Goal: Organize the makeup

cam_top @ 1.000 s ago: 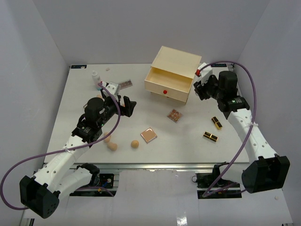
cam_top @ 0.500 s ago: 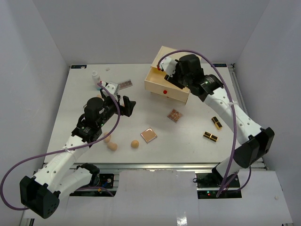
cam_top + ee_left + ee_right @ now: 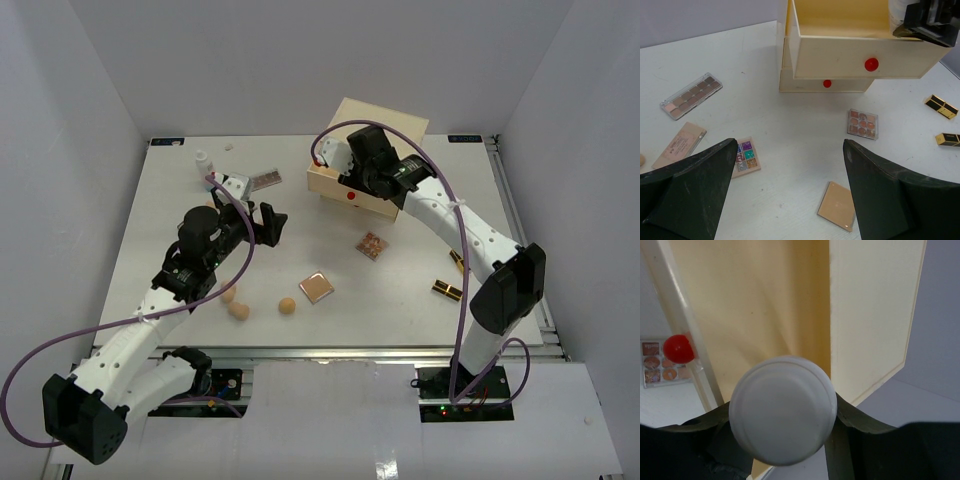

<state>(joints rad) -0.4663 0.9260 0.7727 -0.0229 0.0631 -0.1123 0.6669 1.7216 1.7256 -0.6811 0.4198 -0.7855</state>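
My right gripper [image 3: 343,168] is shut on a small white bottle [image 3: 782,410], whose round end fills the right wrist view. It hangs over the open top drawer [image 3: 330,182] of the cream chest [image 3: 385,125], with the drawer's inside [image 3: 750,305] right behind the bottle. My left gripper [image 3: 270,225] is open and holds nothing, above the table left of the chest. Between its fingers lies a peach compact [image 3: 838,205]. A palette of round pans [image 3: 863,123] and two lipstick tubes [image 3: 941,106] lie to the right.
Three tan sponges [image 3: 240,311] lie near the left arm. A long brown palette [image 3: 691,96], a pink flat case [image 3: 679,145] and a small colour palette [image 3: 745,156] lie on the left. Another white bottle [image 3: 202,160] stands at the back left. The drawers have red knobs [image 3: 871,64].
My right arm has swung left from beside the chest to above the open drawer, carrying the white bottle. The left arm has stayed still.
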